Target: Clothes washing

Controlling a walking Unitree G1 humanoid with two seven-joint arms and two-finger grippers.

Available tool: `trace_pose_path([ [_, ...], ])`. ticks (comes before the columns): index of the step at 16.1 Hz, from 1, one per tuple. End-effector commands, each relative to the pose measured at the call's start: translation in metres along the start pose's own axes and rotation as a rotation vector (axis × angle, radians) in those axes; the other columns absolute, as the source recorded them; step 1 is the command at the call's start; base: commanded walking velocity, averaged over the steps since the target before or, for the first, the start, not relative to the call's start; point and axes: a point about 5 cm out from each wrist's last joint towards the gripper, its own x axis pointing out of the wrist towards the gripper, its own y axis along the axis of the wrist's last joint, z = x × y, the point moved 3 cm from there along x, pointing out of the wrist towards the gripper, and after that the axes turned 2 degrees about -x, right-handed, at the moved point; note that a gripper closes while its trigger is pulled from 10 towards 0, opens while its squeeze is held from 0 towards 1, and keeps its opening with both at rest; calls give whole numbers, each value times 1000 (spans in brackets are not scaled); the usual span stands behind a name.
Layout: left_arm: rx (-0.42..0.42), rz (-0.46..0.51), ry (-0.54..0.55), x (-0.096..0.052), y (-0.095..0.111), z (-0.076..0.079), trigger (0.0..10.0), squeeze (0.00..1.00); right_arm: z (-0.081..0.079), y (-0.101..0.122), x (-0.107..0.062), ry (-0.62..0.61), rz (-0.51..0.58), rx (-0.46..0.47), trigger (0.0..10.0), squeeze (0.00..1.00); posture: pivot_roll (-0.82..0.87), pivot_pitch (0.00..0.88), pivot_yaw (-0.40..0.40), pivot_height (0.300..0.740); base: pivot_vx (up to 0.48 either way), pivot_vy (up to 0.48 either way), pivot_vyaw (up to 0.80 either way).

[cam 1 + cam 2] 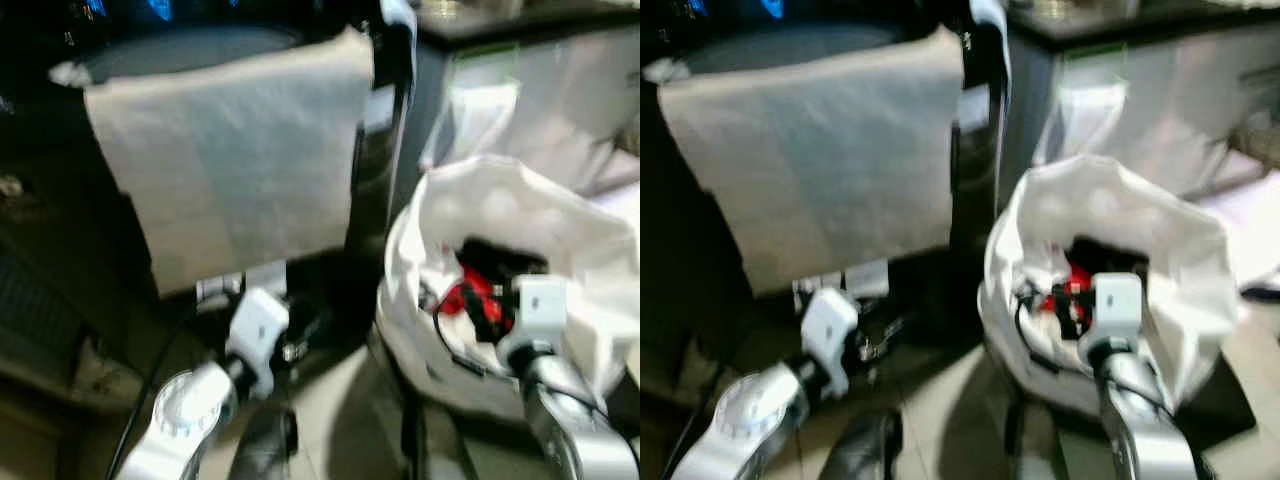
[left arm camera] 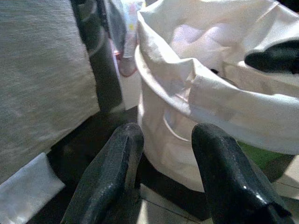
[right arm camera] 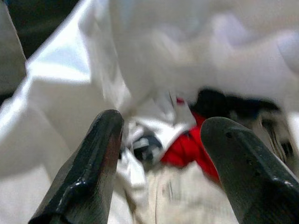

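Observation:
A white laundry bag (image 1: 520,210) stands open on the floor at the right, with a red garment (image 1: 470,298) and dark clothes inside. My right gripper (image 3: 163,126) hangs open inside the bag's mouth, just above the red garment (image 3: 189,147), with nothing between its fingers. To the left is the dark washing machine (image 1: 375,150), and a pale grey cloth (image 1: 230,150) is draped over its front. My left gripper (image 2: 170,135) is open and low, below the cloth's lower edge, pointing at the bag's outer side (image 2: 177,116).
A pale cabinet (image 1: 560,90) with a dark top stands behind the bag, and a white plastic bag (image 1: 480,120) hangs against it. Tiled floor (image 1: 330,400) lies between the machine and the laundry bag. A dark object (image 1: 262,445) sits on the floor near my left arm.

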Motion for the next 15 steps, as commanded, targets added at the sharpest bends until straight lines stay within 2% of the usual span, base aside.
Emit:
trace_pose_path([
  [1,20,36,-13,0,8,-1,10000,0,2,3,-2,-9,18,6,10000,0,-65,65,75,641,0,0,0],
  [4,19,61,-32,0,13,1,10000,0,-2,9,-4,26,55,26,10000,0,-66,65,78,641,200,0,0],
  [7,12,70,-44,1,16,2,10000,0,2,16,-5,-7,97,70,10000,0,-68,64,82,641,304,0,0],
  [8,11,75,-45,1,16,2,10000,0,3,18,-5,-3,105,72,10000,0,-67,64,81,641,304,0,-800],
  [10,10,77,-48,1,17,2,10000,0,3,17,-6,-1,101,73,10000,0,-67,64,81,641,300,0,-800],
  [15,7,84,-48,2,19,1,10000,0,-3,13,-6,28,80,61,10000,0,-66,64,86,641,302,0,0],
])
